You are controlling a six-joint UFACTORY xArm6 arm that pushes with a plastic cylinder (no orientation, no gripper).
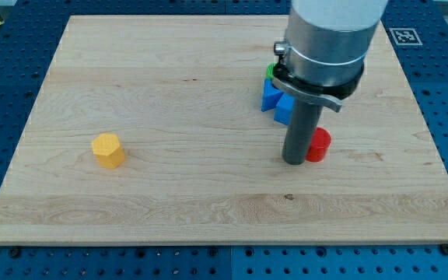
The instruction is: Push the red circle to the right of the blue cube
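The red circle (319, 145) lies on the wooden board at the view's centre right. My tip (294, 161) rests on the board touching the red circle's left side. The blue cube (284, 108) sits just above the tip, partly hidden behind the rod. A second blue block (270, 93) of unclear shape lies against the cube's upper left.
A green block (270, 71) peeks out above the blue blocks, mostly hidden by the arm. A yellow hexagonal block (108, 150) sits at the view's left. The board (169, 78) lies on a blue perforated table.
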